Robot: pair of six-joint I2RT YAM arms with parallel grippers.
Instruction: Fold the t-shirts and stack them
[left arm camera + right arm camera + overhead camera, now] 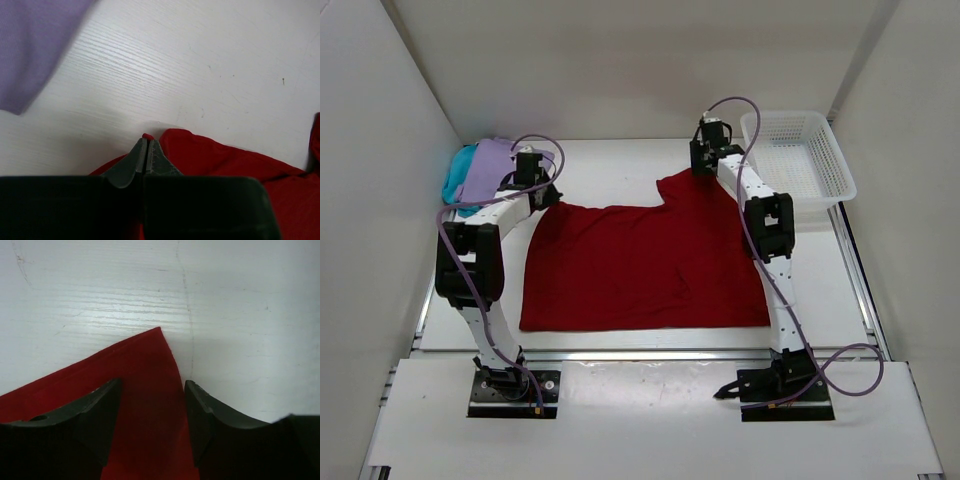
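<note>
The deep red t-shirt (640,265) lies spread flat in the middle of the white table (610,165), its long axis running left to right and its straight near edge parallel to the table's near side. Its far edge is uneven. The far right corner juts out as a peak pointing toward the far wall, while the far left corner is drawn out toward the left.

The left gripper (146,150) is clamped tight on that far left corner, with a small tip of red cloth showing just past its closed fingertips. The right gripper (152,385) sits low over the far right peak with its jaws wide apart and gripping nothing. One finger is over the cloth and the other is at its right edge, and the corner lies flat on the table.

At the far left of the table, near the left gripper but apart from the red shirt, the pale lavender t-shirt (492,162) lies bunched on top of the teal t-shirt (456,182). A white mesh basket (825,150) stands at the far right, beside the right arm.
</note>
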